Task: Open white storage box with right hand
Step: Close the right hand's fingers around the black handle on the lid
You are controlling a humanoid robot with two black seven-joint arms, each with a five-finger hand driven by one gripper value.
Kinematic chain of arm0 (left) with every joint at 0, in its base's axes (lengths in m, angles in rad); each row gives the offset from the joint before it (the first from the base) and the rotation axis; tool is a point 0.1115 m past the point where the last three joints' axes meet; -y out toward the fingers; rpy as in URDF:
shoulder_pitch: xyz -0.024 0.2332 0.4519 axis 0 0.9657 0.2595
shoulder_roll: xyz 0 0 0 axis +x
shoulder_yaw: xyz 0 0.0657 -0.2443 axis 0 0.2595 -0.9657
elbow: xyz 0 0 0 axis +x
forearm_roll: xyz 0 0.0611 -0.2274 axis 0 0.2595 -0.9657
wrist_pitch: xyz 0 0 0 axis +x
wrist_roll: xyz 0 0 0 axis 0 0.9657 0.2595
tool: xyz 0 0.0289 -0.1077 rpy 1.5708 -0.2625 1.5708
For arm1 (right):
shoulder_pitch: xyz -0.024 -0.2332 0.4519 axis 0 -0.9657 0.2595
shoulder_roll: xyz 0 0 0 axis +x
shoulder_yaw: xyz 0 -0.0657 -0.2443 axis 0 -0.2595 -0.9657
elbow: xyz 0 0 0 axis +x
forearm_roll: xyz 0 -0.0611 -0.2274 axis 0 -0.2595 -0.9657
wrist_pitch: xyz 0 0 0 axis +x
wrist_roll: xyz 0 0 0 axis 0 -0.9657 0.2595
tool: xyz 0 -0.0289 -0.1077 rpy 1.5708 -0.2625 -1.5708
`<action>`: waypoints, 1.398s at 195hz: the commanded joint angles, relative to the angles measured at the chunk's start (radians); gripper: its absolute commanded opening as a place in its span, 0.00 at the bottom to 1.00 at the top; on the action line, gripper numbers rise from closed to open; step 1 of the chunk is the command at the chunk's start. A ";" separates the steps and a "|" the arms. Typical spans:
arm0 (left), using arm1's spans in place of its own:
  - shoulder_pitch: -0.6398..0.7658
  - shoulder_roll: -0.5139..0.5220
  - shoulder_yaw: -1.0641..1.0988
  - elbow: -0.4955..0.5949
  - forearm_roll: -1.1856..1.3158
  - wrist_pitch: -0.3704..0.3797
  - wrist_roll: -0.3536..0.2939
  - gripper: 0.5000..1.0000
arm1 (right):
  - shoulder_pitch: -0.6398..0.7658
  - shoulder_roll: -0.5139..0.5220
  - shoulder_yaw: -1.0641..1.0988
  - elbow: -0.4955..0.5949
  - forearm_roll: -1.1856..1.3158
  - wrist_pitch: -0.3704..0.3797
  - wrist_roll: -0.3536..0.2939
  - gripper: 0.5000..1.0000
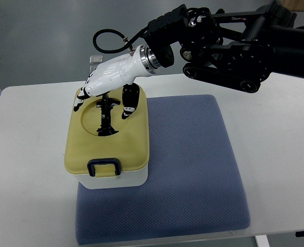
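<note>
My right hand hovers over the far part of the box, fingers spread downward onto its yellow lid, grasping nothing. The box sits on the mat's left edge.

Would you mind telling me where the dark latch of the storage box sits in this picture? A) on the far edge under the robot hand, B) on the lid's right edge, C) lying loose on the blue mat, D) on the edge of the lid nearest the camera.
D: the dark latch sits at the near edge of the yellow lid, while the right robot hand is over the far edge.
</note>
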 commanded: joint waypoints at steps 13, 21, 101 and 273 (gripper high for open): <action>0.000 0.000 0.000 0.000 0.000 0.000 0.000 1.00 | 0.010 0.011 0.000 0.016 -0.040 0.007 0.001 0.74; 0.000 0.000 0.000 0.000 0.000 0.000 0.000 1.00 | 0.010 0.013 0.000 0.016 -0.047 0.006 0.001 0.74; 0.000 0.000 0.000 0.000 0.000 0.000 0.000 1.00 | -0.001 0.019 0.000 -0.013 -0.117 -0.024 0.001 0.52; 0.000 0.000 0.000 0.000 0.000 0.000 0.000 1.00 | -0.007 0.027 0.003 0.000 -0.112 -0.025 0.005 0.00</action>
